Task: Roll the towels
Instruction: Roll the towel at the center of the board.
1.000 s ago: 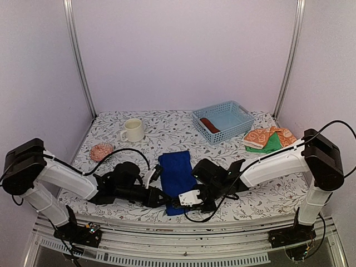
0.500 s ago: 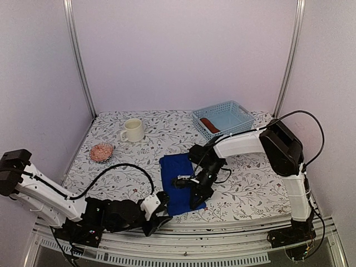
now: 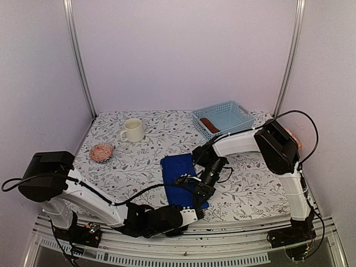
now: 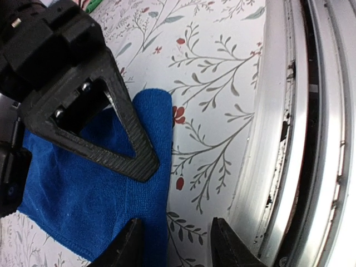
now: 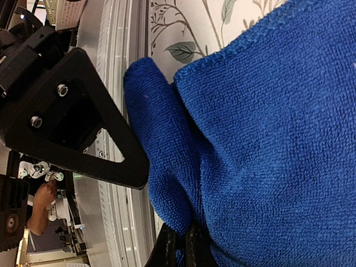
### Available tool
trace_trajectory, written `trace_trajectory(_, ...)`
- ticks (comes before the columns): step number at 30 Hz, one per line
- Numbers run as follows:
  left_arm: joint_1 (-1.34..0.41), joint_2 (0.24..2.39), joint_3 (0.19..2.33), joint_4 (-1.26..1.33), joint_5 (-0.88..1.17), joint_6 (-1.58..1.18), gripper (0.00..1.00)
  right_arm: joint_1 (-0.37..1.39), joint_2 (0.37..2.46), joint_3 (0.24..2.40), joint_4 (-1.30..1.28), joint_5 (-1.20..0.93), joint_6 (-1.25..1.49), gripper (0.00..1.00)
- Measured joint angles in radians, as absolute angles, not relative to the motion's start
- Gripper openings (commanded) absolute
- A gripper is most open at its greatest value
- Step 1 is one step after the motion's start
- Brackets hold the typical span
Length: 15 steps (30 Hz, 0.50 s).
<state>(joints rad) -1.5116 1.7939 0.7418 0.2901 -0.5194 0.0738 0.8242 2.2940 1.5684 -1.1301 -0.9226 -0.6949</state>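
Across floral table [image 3: 139, 161], left gripper [image 4: 177, 242] has slid right, reaching blue towel [image 3: 178, 175].

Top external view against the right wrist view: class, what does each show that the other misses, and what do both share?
Only top external: the cream mug and the lattice basket. Only right wrist: how the right tool pinches a fold of the blue towel. Both: that towel lying on the floral table.

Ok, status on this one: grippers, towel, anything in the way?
Right gripper shut on near edge of blue towel, fold raised. Left gripper open, empty, low beside that corner. Nothing blocking; both grippers crowded close there.
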Motion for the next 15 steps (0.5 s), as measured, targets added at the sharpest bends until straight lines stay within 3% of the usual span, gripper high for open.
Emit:
trace_trajectory(9, -1.494, 1.817, 0.752, 0.286, -0.552, 0.128, 0.37, 0.824, 2.294, 1.568, -1.129, -0.923, -0.688, 0.03)
trace_trajectory(15, -1.492, 1.745, 0.698, 0.343, -0.525, 0.180, 0.40, 0.824, 2.294, 1.568, -1.129, -0.923, -0.686, 0.03)
